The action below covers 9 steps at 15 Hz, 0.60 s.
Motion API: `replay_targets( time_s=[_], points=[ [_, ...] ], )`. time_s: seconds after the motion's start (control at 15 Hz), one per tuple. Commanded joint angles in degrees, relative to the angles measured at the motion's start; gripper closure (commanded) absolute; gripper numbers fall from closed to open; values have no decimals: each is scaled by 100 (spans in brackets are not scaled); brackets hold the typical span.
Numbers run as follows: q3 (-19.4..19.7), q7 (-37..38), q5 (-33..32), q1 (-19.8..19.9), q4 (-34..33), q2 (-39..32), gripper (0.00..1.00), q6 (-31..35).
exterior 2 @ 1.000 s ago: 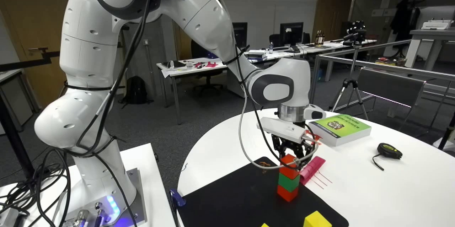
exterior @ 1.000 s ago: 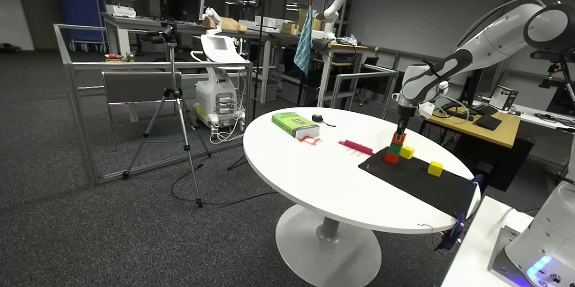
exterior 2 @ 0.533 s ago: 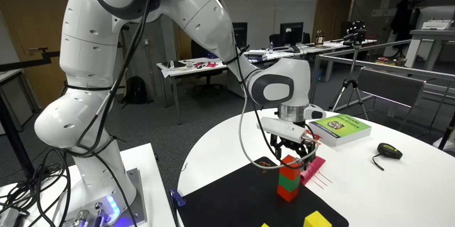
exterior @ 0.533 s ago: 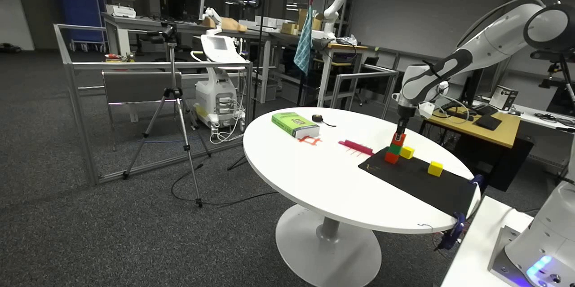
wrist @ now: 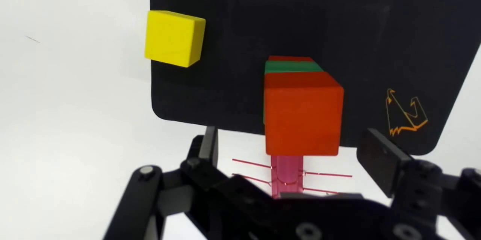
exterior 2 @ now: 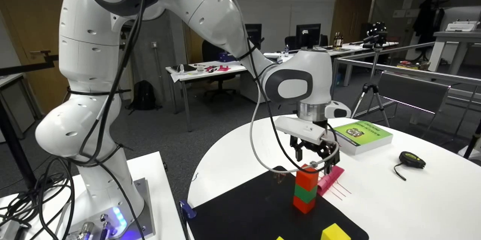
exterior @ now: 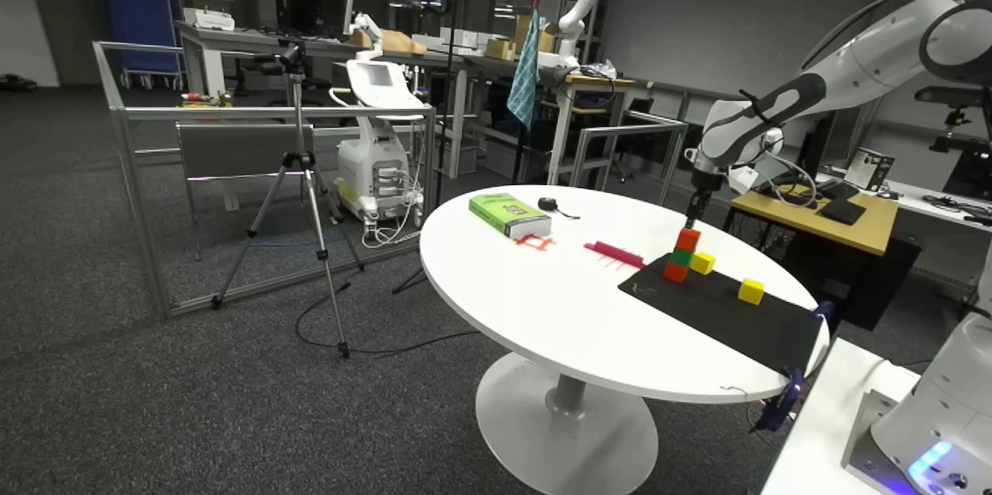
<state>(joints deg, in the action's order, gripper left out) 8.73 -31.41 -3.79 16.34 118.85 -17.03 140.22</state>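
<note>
Cube stack (exterior 2: 305, 192) on mat (exterior 2: 255, 210), tool (wrist: 295, 153) spread above, seemingly apart

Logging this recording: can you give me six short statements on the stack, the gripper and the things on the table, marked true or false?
1. The stack is three blocks high. True.
2. The stack's top layer is yellow. False: a red block is on top.
3. The gripper is open. True.
4. The tape measure and the green book lie on the white table. True.
5. The stack's middle layer is red. False: a green block is there.
6. The tape measure rests on the green book. False: they lie apart.
</note>
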Motion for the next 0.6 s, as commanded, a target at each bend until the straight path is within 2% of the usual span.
replay_targets(
  time_s=[0.0,0.13,0.33,0.4,0.53],
  points=[
    [-19,-540,558,373,296,773,0,-445],
    [102,-839,828,483,338,984,0,-600],
    [365,-1416,895,606,334,1054,0,-632],
    [438,-1633,956,645,258,958,0,-562],
    [563,-1590,1061,689,52,700,0,-585]
  ],
)
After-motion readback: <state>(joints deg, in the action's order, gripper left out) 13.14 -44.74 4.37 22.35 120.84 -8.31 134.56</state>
